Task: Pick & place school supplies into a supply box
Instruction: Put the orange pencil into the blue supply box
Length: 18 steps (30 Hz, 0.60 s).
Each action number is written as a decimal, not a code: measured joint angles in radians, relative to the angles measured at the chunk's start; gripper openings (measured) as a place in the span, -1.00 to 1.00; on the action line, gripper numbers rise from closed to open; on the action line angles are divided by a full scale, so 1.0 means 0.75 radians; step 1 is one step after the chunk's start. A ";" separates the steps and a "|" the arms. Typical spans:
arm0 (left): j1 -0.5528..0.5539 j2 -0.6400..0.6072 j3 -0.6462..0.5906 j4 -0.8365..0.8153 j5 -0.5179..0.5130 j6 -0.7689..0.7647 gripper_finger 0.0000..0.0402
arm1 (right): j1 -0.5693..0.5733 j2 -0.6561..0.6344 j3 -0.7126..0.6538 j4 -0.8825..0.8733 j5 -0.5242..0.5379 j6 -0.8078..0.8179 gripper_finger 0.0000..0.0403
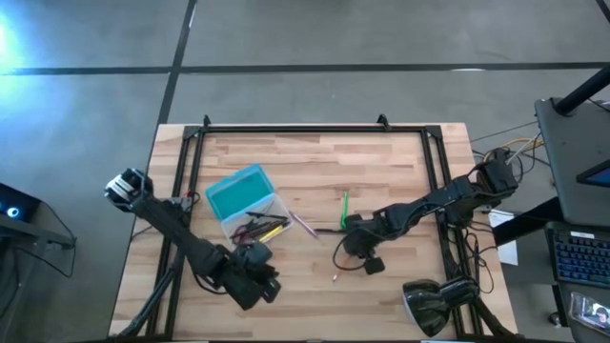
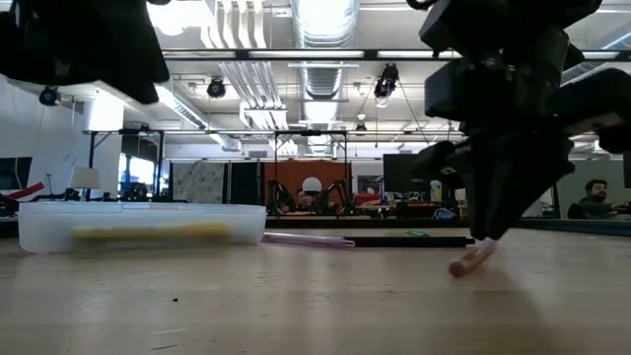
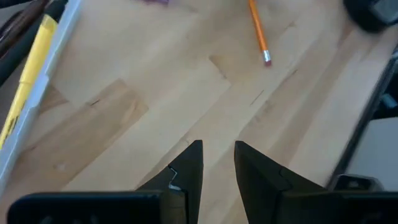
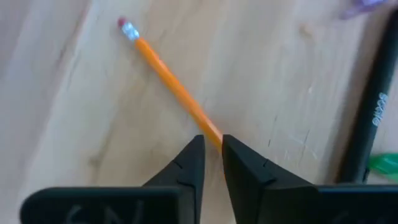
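Note:
My right gripper (image 4: 211, 144) is shut on the orange pencil (image 4: 168, 78) near the table's middle, also seen in the high view (image 1: 355, 250). The supply box lies left of it, with its turquoise lid (image 1: 238, 191) open. Its whitish tray (image 1: 259, 227) holds a yellow stick (image 3: 28, 81) and dark items. A green marker (image 1: 344, 210), a dark pen (image 4: 372, 118) and a purple pen (image 1: 305, 226) lie flat on the table. My left gripper (image 3: 217, 152) hovers open near the front edge, over bare wood (image 1: 255, 278). Scissors can be made out in the tray. My right gripper pinches the orange pencil's shaft (image 4: 214, 135), far from the eraser end, between its two fingertips. The fingers point down from above and lie across the pencil. The pencil slants down from the fingers (image 2: 490, 232), and its eraser end (image 2: 459, 267) rests on the table.
A black frame rail (image 1: 315, 129) runs along the table's far edge and down both sides. A dark lamp-like object (image 1: 434, 305) sits at the front right corner. Bare wood lies between the tray and the pencil. A person (image 2: 595, 197) sits far behind the table.

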 joint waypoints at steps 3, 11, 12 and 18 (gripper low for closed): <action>0.005 0.061 0.031 0.006 0.005 0.036 -0.62 | 0.001 0.000 0.000 0.059 0.005 0.185 -0.79; 0.059 0.153 0.024 0.144 -0.017 0.136 -0.62 | 0.057 0.039 -0.006 0.120 0.006 0.267 -0.80; 0.072 0.158 0.024 0.174 -0.015 0.162 -0.62 | 0.065 0.043 -0.006 0.115 0.008 0.229 -0.79; 0.110 0.172 0.024 0.278 0.005 0.222 -0.62 | 0.098 0.023 -0.005 -0.010 0.007 -0.014 -0.63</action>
